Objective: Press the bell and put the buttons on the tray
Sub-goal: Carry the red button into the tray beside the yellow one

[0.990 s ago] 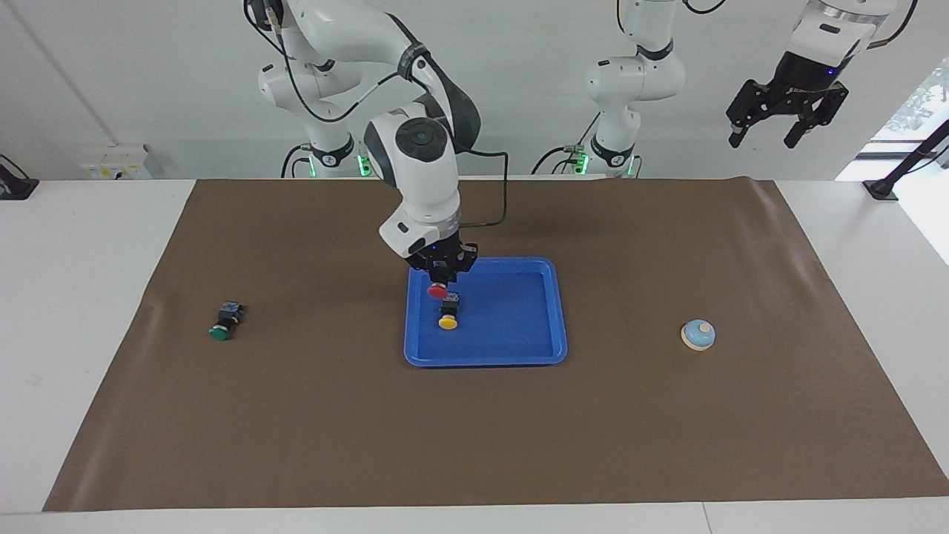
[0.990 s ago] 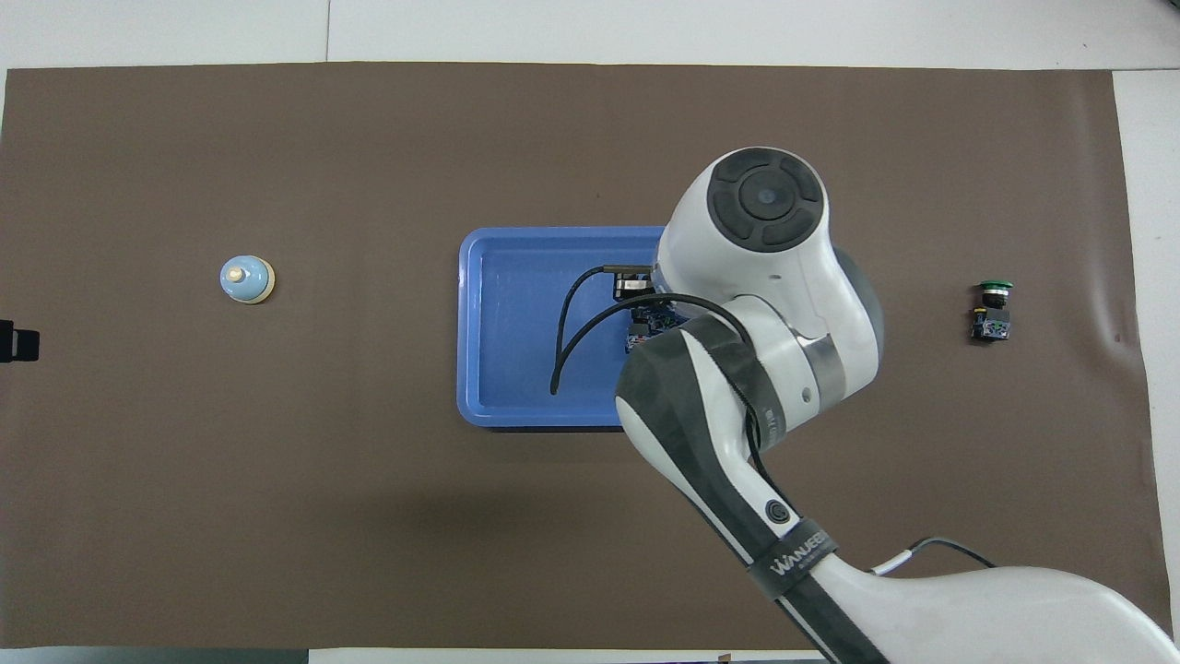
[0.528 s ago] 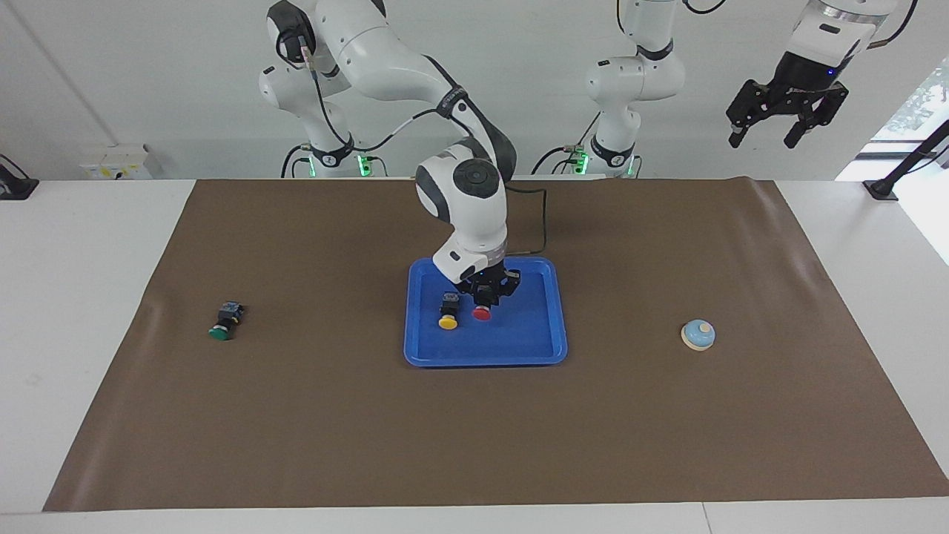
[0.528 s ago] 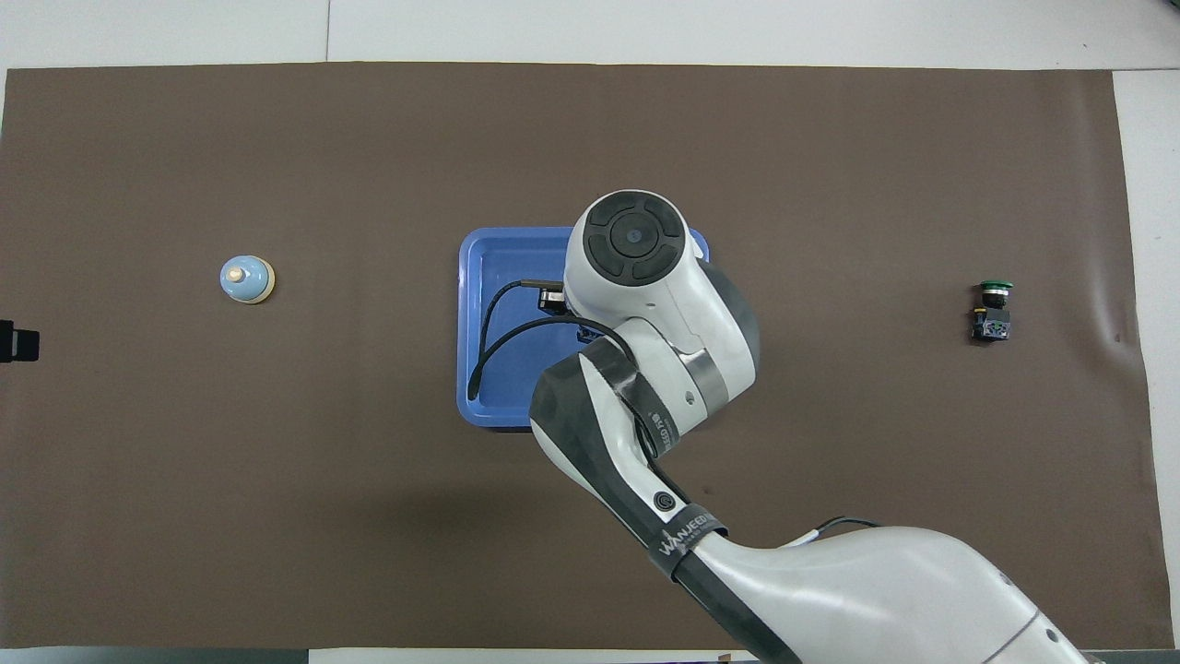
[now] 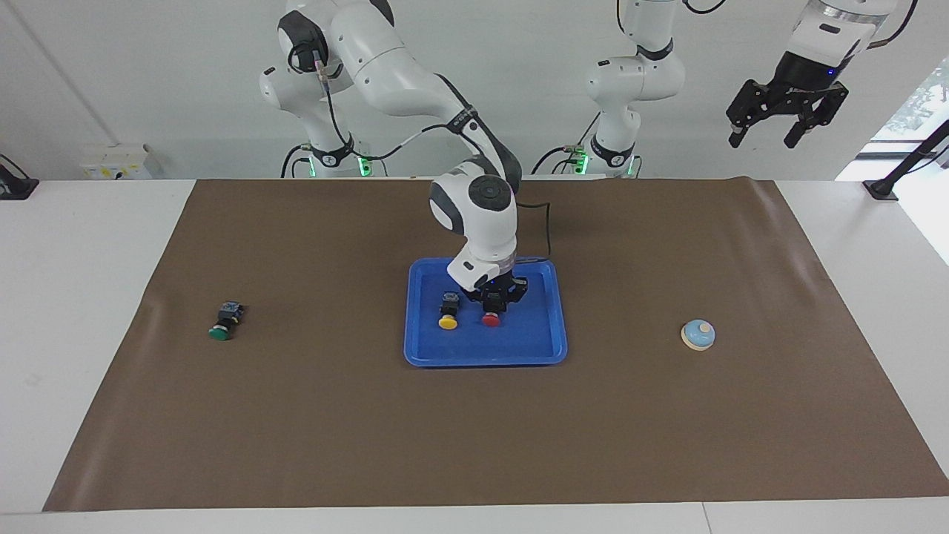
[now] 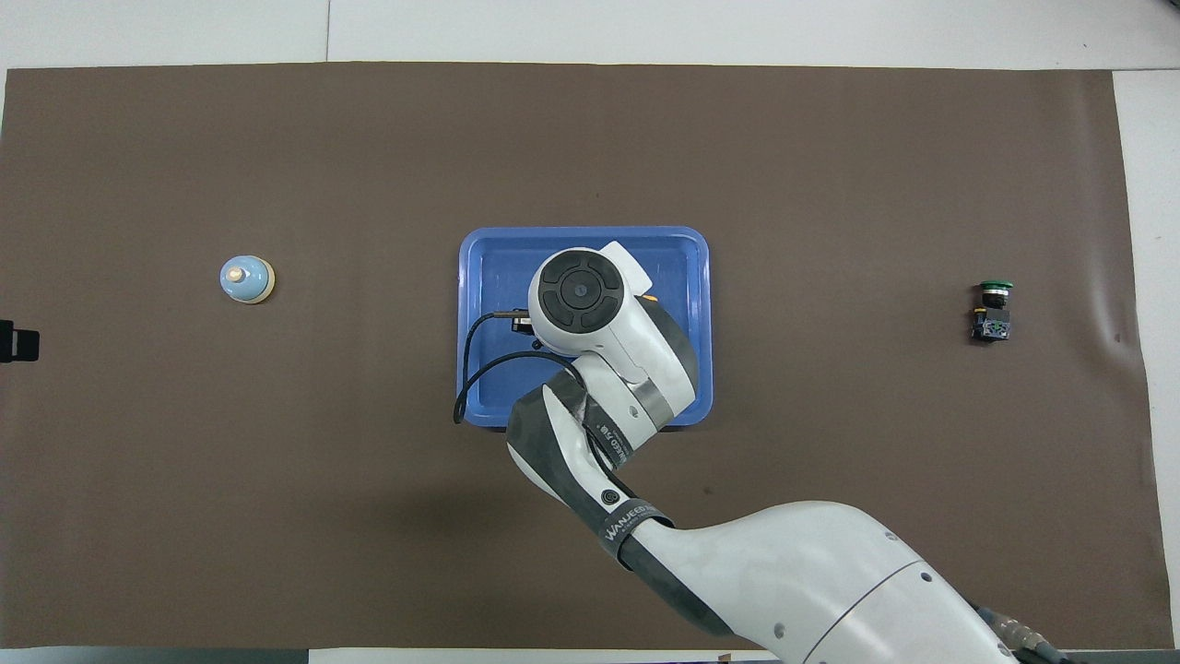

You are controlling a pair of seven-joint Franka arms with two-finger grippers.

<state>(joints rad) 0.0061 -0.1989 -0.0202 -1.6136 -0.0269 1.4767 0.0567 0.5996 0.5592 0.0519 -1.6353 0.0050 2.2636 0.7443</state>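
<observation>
I am watching a brown mat (image 5: 296, 415) covering a white table (image 5: 81, 297) against a pale wall, and the overhead view is showing me "WANJEEN"-like lettering on the right arm's band (image 6: 625, 522) that the facing view is hiding. The right gripper (image 5: 492, 308) is gripping the red button (image 5: 490, 319) low in the tray (image 5: 549, 348) beside the yellow button (image 5: 447, 322), both largely hidden overhead. The left gripper (image 5: 765, 133) is waiting wide, high over the left arm's end, with the bell (image 5: 698, 334) toward that end and the green button (image 5: 218, 333) toward the right arm's end.

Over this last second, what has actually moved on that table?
The right tool, shut on the red button, carried it across the tray and down beside the yellow button. Green button, bell and raised left tool stayed put.
</observation>
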